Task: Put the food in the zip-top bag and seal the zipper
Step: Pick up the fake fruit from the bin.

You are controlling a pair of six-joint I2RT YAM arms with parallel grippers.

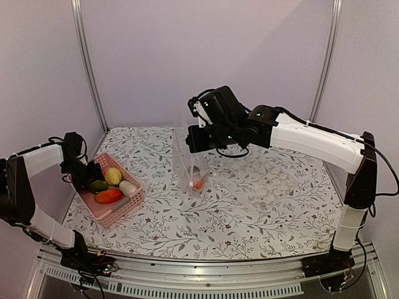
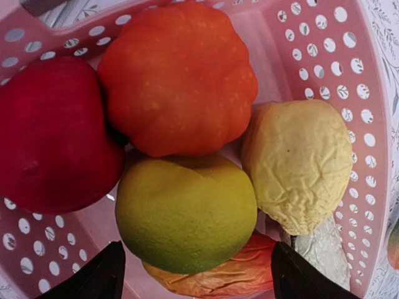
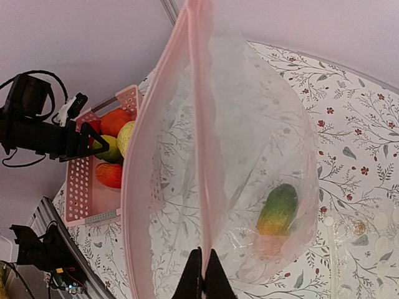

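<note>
Left claw (image 2: 196,277) is closest: its fingers flank the bottom of the wrist view, spread open and gripping nothing. It hovers over the pink basket (image 2: 368,75) at the left of the bench (image 1: 262,212). Centred between the fingers is the green-yellow fruit (image 2: 187,212), on top of the pile. It's roughly round, so no real long axis to align to. Cannot tell if the fingers touch it. It is crowded by the red fruit (image 2: 43,137), orange pumpkin (image 2: 177,78) and pale yellow wrinkled piece (image 2: 299,162), with an orange-red piece (image 2: 212,277) underneath. Right claw (image 3: 202,277) is clamped on one lip of the zipper (image 3: 199,156) and holds the zip-top bag (image 3: 249,124) upright mid-bench, bottom apparently resting on the bench. The other lip bows away on the basket side, so the mouth gapes. One green-orange piece (image 3: 277,212) lies in the bag's bottom. Key relation: the bag is right of the basket and slightly farther, well apart. The left arm is at the food; the right is tied up holding the bag. Likely next: straight drop, close on the green-yellow fruit, carry it right to the mouth. Risk: neighbours block the fingers.
</note>
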